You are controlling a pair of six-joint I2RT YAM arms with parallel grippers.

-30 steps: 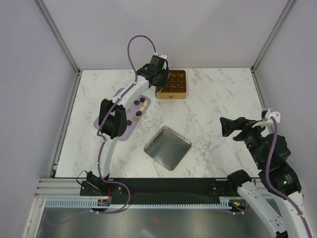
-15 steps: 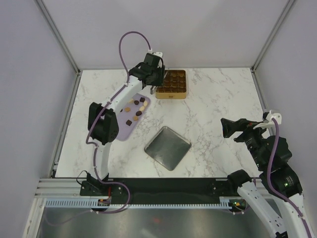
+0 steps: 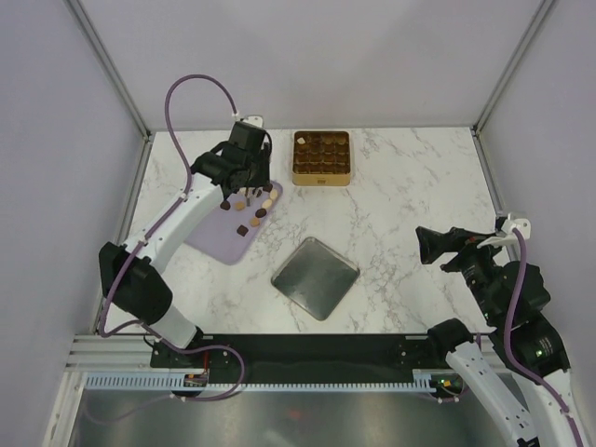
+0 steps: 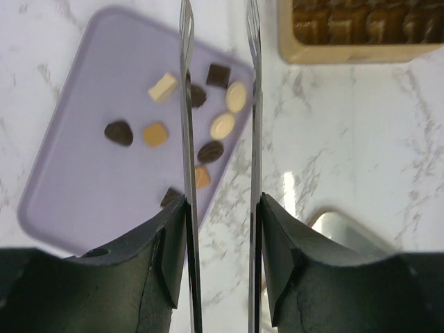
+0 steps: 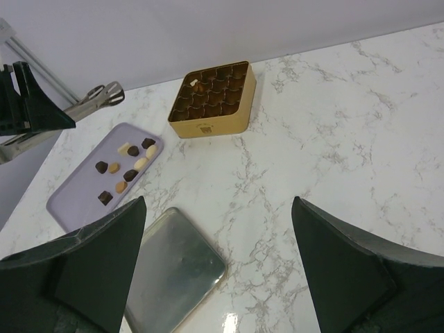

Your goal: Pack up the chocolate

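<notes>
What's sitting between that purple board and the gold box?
Nothing: only bare marble table separates the lilac board from the gold tin, plainest in the right wrist view.

Surface: white marble look, grey veins, rect., fills mid of top view. Back wall, L wall, R wall: plain pale lilac-grey panels. Alu frame: L post and R post run diag. up from far corners of surface. Alu edging along L side of surface. Near edge: black strip, then pale slotted cable duct, then dull grey metal sheet. Light even, soft, from above; shadows weak. Small bright glare on surface in R wrist view.
</notes>
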